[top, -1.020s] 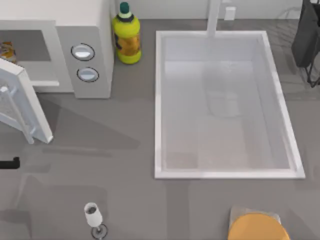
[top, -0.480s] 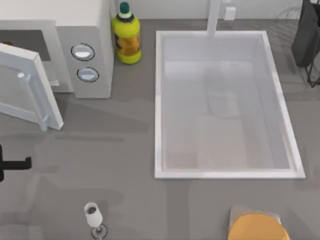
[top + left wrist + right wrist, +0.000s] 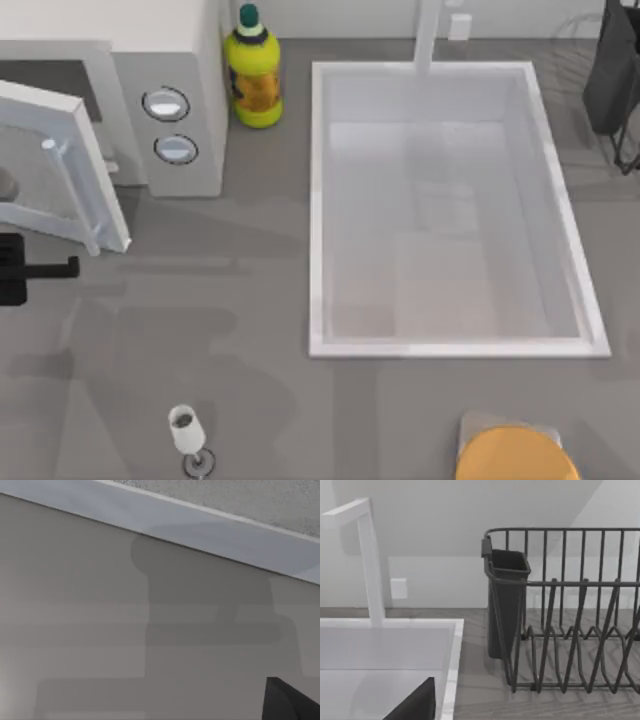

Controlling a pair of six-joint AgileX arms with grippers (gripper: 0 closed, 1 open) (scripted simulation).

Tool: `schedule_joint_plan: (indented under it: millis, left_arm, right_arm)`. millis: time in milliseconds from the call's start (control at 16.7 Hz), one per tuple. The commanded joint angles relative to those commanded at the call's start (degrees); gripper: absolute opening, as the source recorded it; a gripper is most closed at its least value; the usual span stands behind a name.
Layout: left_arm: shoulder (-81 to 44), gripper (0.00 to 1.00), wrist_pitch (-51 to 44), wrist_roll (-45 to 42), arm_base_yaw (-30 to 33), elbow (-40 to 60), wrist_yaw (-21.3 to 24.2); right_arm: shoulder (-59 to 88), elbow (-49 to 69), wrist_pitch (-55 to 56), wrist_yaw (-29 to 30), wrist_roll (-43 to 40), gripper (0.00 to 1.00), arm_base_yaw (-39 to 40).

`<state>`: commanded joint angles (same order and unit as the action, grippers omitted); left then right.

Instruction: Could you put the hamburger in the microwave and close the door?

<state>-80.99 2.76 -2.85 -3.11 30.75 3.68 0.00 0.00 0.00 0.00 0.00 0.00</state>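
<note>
The microwave [image 3: 180, 60] stands at the back left, its two knobs [image 3: 166, 103] facing up. Its door [image 3: 60, 170] hangs partly open at a slant, covering most of the cavity, so the hamburger is hidden. My left gripper [image 3: 40, 268] sits at the table's left edge, just in front of the door's free end and slightly apart from it. In the left wrist view the door's white frame [image 3: 200, 525] runs across close by, above grey surface, with a dark fingertip [image 3: 290, 702] at the corner. The right wrist view shows a dark piece of the right gripper [image 3: 415, 705].
A yellow bottle [image 3: 253, 70] stands beside the microwave. A white sink [image 3: 318, 200] with a faucet [image 3: 370, 560] fills the middle. A wine glass [image 3: 186, 430] stands front left, an orange disc on a grey board [image 3: 515, 455] front right. A dish rack [image 3: 570, 610] is back right.
The door has swung further toward the microwave, hiding the hamburger that showed in the cavity. My left gripper has moved right and toward the door.
</note>
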Motion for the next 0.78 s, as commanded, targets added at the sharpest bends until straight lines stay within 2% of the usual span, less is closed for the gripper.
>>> schedule_joint_plan:
  millis: [240, 600, 780]
  left_arm:
    - [-8.12, 0.00, 4.10, 0.44, 0.83, 5.57, -0.51]
    - [-8.69, 0.00, 4.56, 0.52, 0.70, 6.20, -0.60]
    - [-12.74, 0.00, 4.12, 0.67, 0.99, 10.26, -0.74]
  right_arm:
    - [0.00, 0.00, 0.00, 0.00, 0.00, 1.00, 0.00]
    - [0.00, 0.00, 0.00, 0.00, 0.00, 1.00, 0.00]
    - [0.00, 0.00, 0.00, 0.00, 0.00, 1.00, 0.00]
